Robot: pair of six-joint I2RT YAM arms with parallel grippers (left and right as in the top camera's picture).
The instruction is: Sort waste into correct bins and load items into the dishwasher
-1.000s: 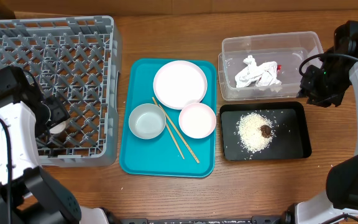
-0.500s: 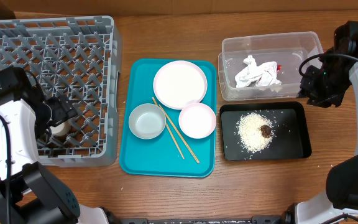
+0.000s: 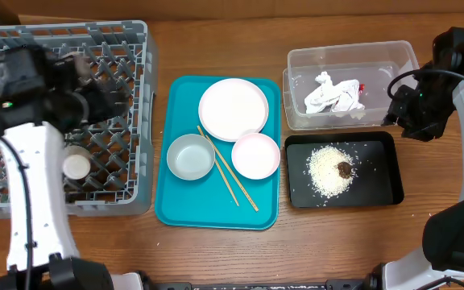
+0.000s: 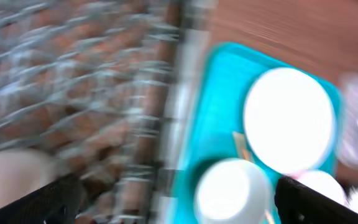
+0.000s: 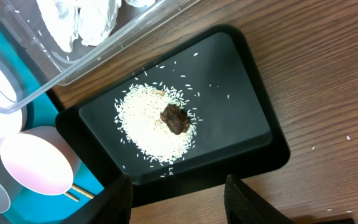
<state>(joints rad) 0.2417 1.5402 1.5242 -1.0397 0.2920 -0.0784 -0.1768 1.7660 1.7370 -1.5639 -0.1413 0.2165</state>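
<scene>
White cup (image 3: 76,166) sits in grey rack (image 3: 129,173); left pincer (image 4: 180,193) spread wide

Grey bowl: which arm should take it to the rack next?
Left. The left end effector is open and empty, over the rack beside the tray; the right end effector hangs by the black bin, farther from the grey bowl.

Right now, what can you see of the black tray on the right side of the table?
The black tray is shallow and rectangular with rounded corners and a low raised rim, and looks like matte dark plastic. It lies flat on the wooden table, just in front of the clear tub and close beside the teal tray; whether it touches either cannot be told. Left of its centre sits a pile of white rice with a brown lump on it, and stray grains are scattered around.
</scene>
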